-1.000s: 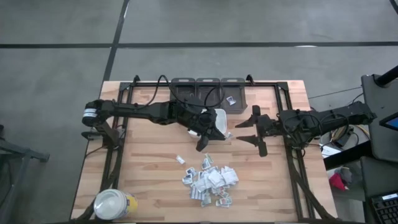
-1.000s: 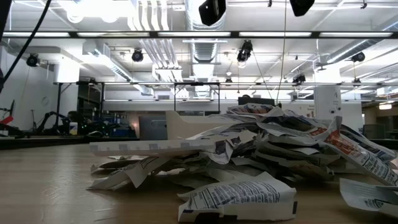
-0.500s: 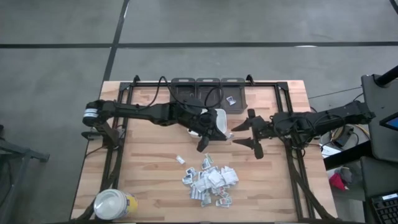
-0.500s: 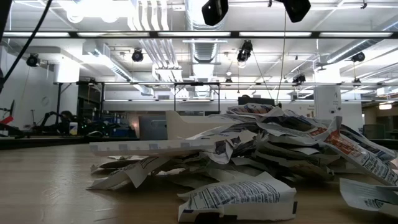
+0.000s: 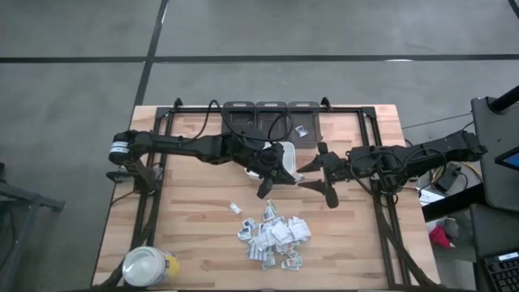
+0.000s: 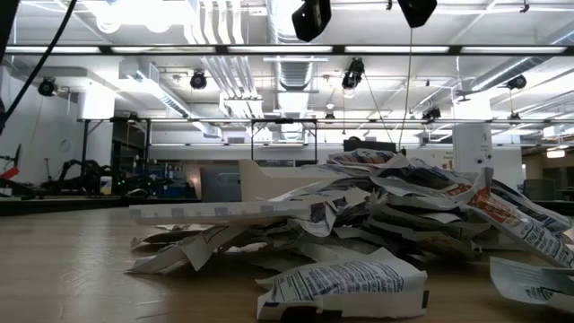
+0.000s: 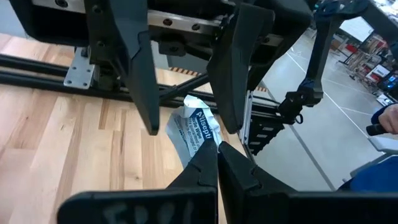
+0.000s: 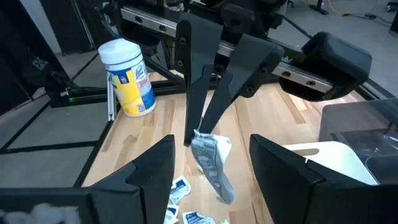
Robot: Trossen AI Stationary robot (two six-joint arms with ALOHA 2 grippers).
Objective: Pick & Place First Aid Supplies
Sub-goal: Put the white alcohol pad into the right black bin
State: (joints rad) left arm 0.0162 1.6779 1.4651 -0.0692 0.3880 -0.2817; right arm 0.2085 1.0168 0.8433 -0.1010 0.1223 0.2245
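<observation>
My left gripper (image 7: 216, 154) is up over the middle of the table, shut on one white first aid packet (image 7: 194, 127) with dark print. The packet (image 8: 211, 155) also shows in the right wrist view. My right gripper (image 5: 310, 175) faces it from the table's right. It is open, with one finger (image 8: 155, 168) on each side of the packet and a gap to each. The other first aid supplies lie in a loose pile (image 5: 276, 234) on the near half of the table. One stray packet (image 5: 235, 208) lies to the pile's left. My left gripper pinches the packet's upper end (image 8: 200, 135) between its two shut fingertips. The fingers come from the table's left, slanting a little downward. The packet hangs below the fingertips, lifted clear of the table, its lower end (image 8: 225, 190) free.
A white tray (image 5: 285, 154) sits under the left gripper. Dark bins (image 5: 272, 113) line the far edge, and one of them holds a packet (image 5: 302, 130). A yellow jar with a white lid (image 5: 150, 266) stands at the near left corner. The arms' black frames run along both sides of the table.
My right gripper has moved toward the table's left, up to the hanging packet, and stayed open. Its fingers now stand on either side of the packet. The left gripper and its packet have kept still.
</observation>
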